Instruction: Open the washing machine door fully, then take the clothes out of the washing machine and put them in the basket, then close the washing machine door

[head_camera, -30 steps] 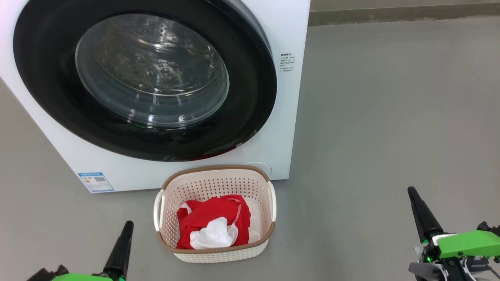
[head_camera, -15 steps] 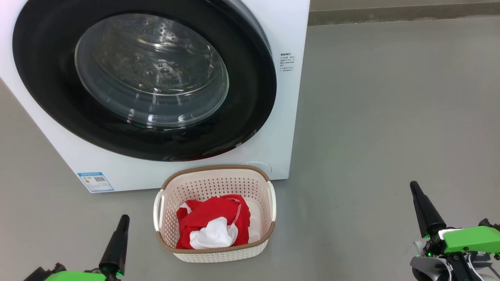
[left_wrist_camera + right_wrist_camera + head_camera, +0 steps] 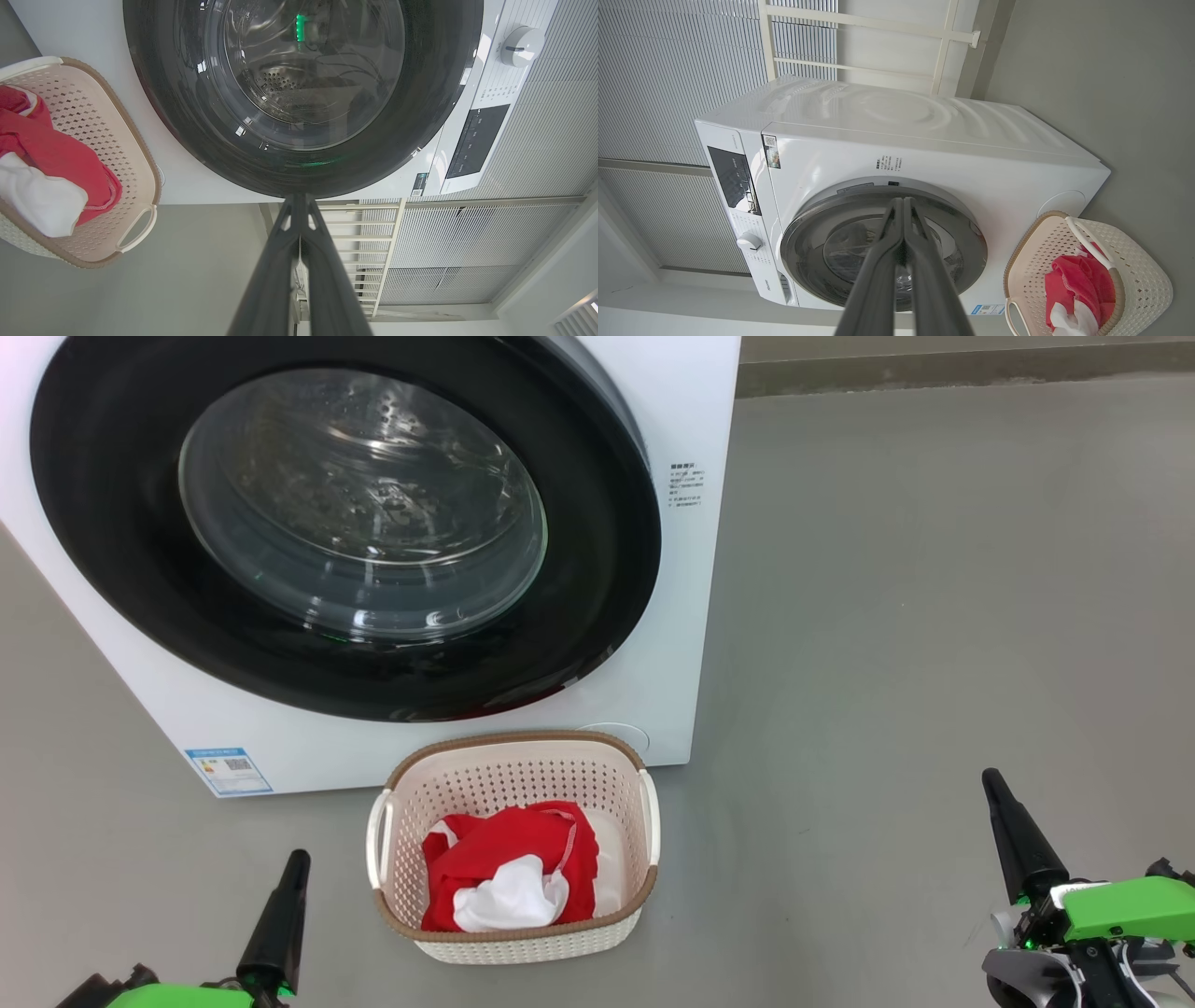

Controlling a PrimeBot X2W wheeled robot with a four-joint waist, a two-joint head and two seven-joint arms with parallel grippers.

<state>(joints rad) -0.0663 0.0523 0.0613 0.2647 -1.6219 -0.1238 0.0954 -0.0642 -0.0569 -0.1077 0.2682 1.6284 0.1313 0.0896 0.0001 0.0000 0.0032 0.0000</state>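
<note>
The white washing machine stands ahead with its black-rimmed glass door lying flush against its front. On the floor before it sits the cream basket with the red and white clothes heaped inside. My left gripper is shut and empty, held in the air left of the basket. Far to the basket's right, my right gripper is shut with nothing in it.
Grey floor spreads to the right of the machine. A white railing and ribbed wall panels stand behind the washer. The control knob and dark panel are on the machine's front.
My left gripper and my right gripper have edged slightly upward in the head view. Door, basket and clothes have not moved.
</note>
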